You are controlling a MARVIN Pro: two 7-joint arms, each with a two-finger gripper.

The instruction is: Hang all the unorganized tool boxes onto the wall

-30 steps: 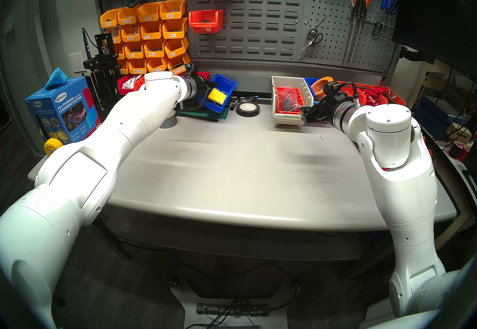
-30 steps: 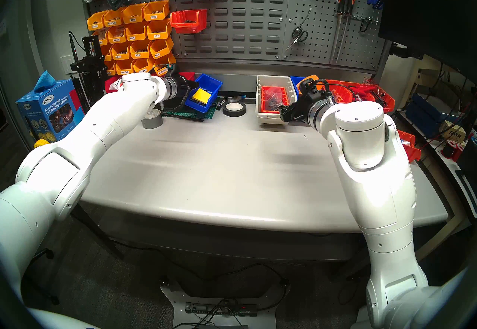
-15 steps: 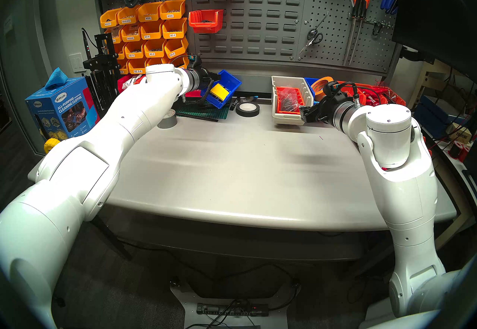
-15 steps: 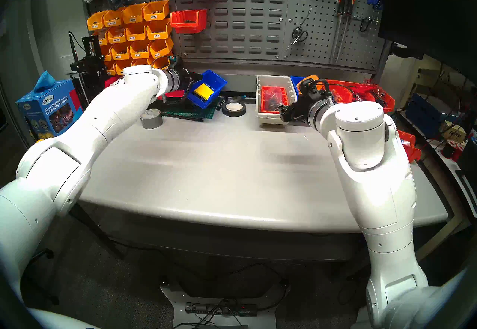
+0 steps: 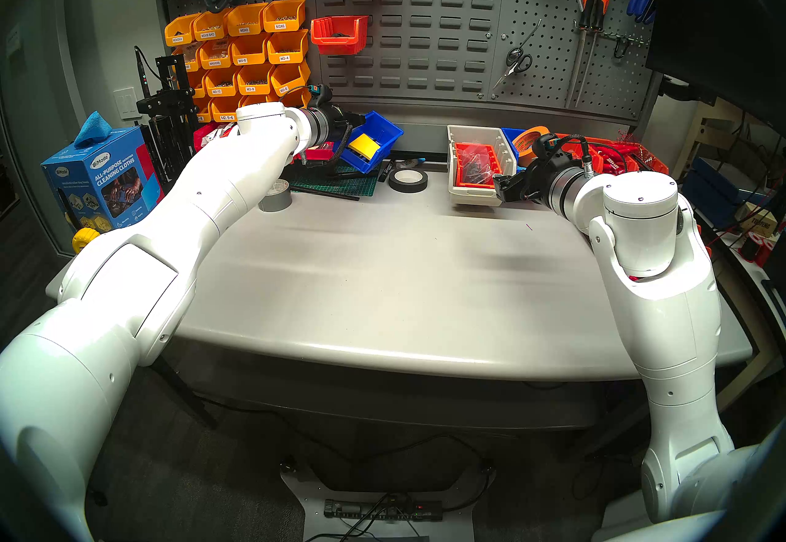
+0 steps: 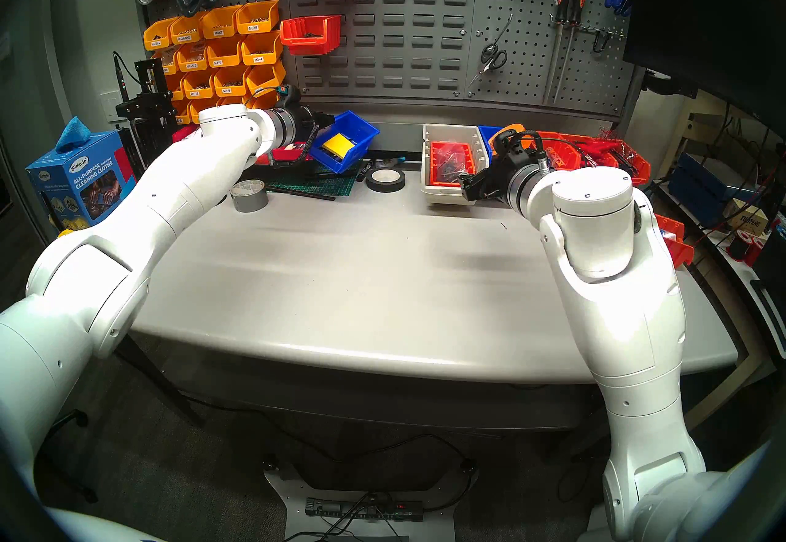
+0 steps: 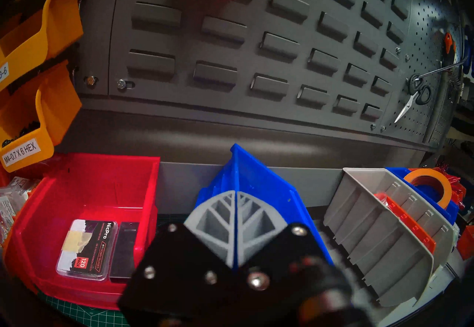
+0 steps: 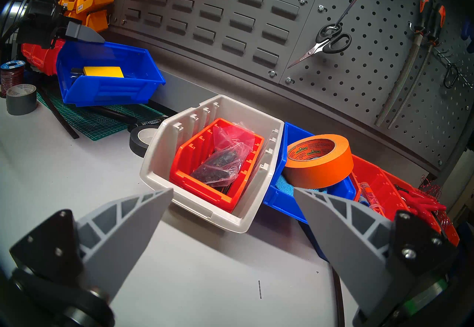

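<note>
Fingers (image 8: 84,35) beside "FROGTAPE" roll (image 8: 319,162)

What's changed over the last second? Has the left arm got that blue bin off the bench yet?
Yes. The left gripper, clamped on the blue bin's wall, has lifted it off the green mat, up and rightward, tilted. The right gripper stayed open and still by the beige bin.

L gripper (image 7: 234,218) clamped on blue bin (image 7: 259,190) wall, w/ louvre panel (image 7: 230,44) behind. Red bin (image 7: 102,190) left, beige bin (image 7: 379,223) right.
</note>
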